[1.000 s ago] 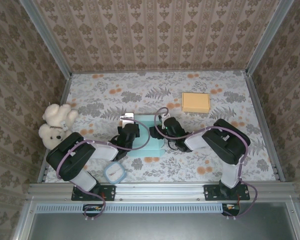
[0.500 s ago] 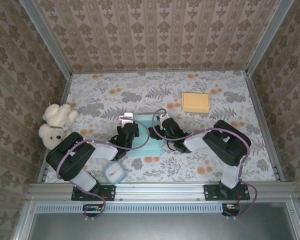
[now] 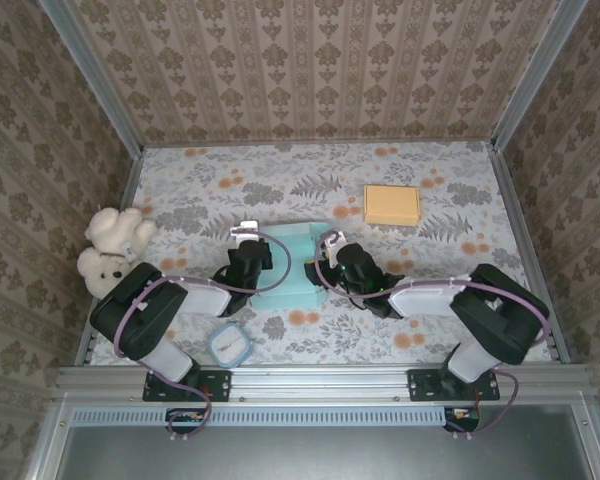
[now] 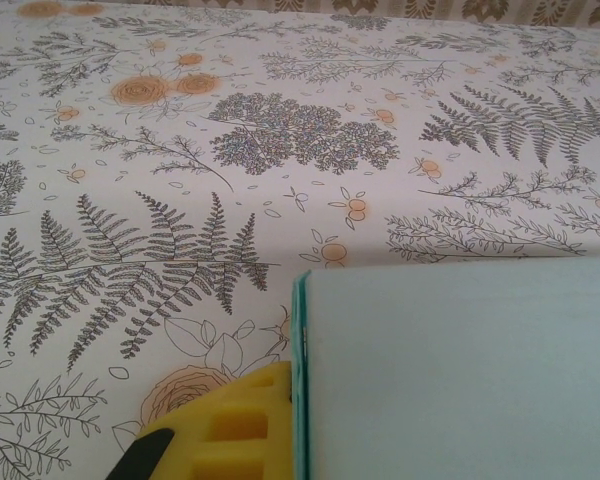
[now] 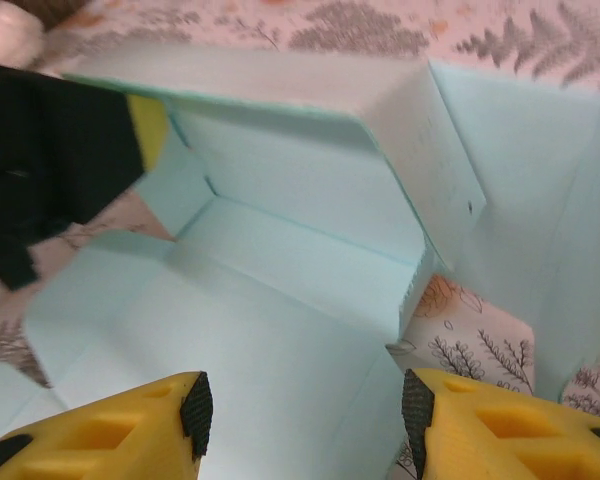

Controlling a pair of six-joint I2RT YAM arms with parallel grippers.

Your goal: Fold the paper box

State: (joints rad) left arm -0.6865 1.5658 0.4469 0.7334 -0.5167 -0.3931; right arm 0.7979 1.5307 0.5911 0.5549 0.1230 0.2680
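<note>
The desk (image 3: 430, 190) under its flowered cloth takes up the whole floor of the booth. The pale teal paper box (image 3: 302, 255) sits half-formed between the two hands, one wall standing and its flaps spread flat. The left hand (image 3: 252, 250) is pinched closed on the box's left wall, with its yellow finger (image 4: 230, 435) pressed against the wall's edge. The right hand (image 5: 305, 410) hovers over the box's flat near panel, its fingers well apart and gripping nothing. A white teddy bear (image 3: 110, 250) lies well to the left of the left hand. A flat orange-yellow block (image 3: 392, 204) rests beyond the right hand, towards the far right. A small square lidded container (image 3: 228, 345) sits behind the left hand, near the arm's base.
</note>
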